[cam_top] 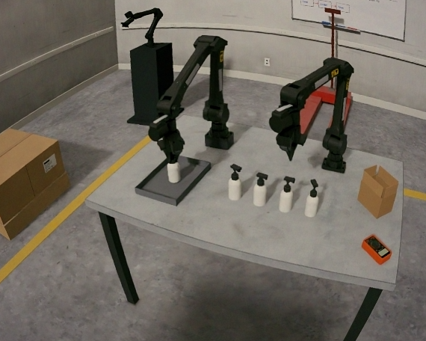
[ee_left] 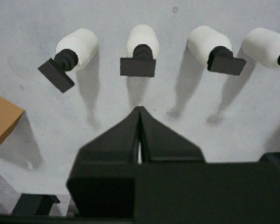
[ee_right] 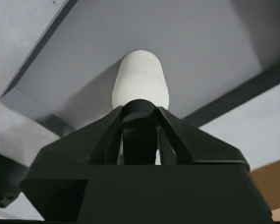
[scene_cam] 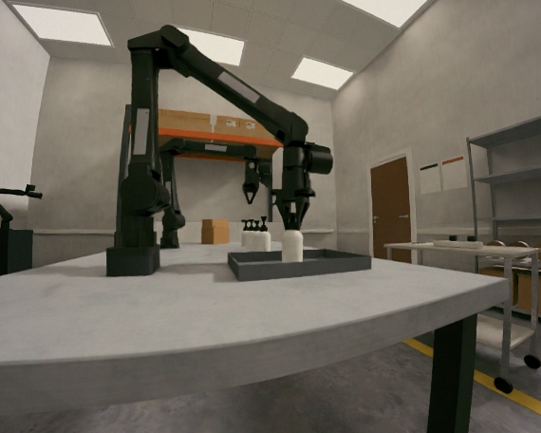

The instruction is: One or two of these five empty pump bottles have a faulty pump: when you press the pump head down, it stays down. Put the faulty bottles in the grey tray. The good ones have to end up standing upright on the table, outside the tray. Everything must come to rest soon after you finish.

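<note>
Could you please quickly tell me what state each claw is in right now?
Left claw: closed, holding nothing.
Right claw: closed on a white pump bottle.

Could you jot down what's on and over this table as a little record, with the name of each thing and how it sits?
Right gripper: closed on a white pump bottle
Held bottle: upright, over the grey tray's floor; contact unclear
Left gripper: shut, nothing held
Other bottles: four, upright in a row outside the tray
Carton: small, open-topped
Meter: orange-cased, near a table corner
</note>
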Robot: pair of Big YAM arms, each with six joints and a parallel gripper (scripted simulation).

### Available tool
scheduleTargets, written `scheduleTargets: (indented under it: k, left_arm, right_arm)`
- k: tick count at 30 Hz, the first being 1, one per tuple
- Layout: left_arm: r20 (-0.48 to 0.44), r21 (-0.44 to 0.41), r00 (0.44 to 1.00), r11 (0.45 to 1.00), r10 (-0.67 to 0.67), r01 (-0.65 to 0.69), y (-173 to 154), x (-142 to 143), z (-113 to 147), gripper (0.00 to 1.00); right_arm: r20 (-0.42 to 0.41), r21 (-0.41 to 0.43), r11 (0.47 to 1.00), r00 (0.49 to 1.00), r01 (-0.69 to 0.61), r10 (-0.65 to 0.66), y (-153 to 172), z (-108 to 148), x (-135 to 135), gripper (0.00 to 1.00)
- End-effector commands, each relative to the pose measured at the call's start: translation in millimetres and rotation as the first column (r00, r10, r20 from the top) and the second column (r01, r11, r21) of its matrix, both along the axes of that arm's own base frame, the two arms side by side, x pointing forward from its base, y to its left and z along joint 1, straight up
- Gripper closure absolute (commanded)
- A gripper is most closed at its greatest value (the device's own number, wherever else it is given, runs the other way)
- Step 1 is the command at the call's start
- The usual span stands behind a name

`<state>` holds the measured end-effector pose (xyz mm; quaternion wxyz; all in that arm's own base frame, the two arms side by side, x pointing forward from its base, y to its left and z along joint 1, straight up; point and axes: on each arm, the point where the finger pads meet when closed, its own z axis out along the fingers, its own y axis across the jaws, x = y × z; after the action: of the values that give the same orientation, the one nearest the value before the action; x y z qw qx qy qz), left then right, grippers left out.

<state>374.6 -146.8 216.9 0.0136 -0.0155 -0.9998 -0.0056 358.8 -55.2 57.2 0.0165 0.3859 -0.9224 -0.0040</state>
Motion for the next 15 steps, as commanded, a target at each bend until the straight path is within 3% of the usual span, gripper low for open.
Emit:
scheduleTargets:
  k: [1, 15]
  left_arm:
    - [0.037, -0.015, 0.999, 1.000, -0.001, 0.002, -3.8, 9.0, 15.5, 1.00]
    - [0.066, -0.025, 0.997, 0.999, -0.031, 0.033, 6.8, 11.9, 18.4, 1.00]
  right_arm:
    - [0.011, 0.000, 1.000, 1.000, -0.008, 0.008, -1.6, -2.8, 3.6, 0.78]
    - [0.027, -0.003, 1.000, 1.000, -0.008, 0.008, -2.2, -1.1, 8.2, 0.78]
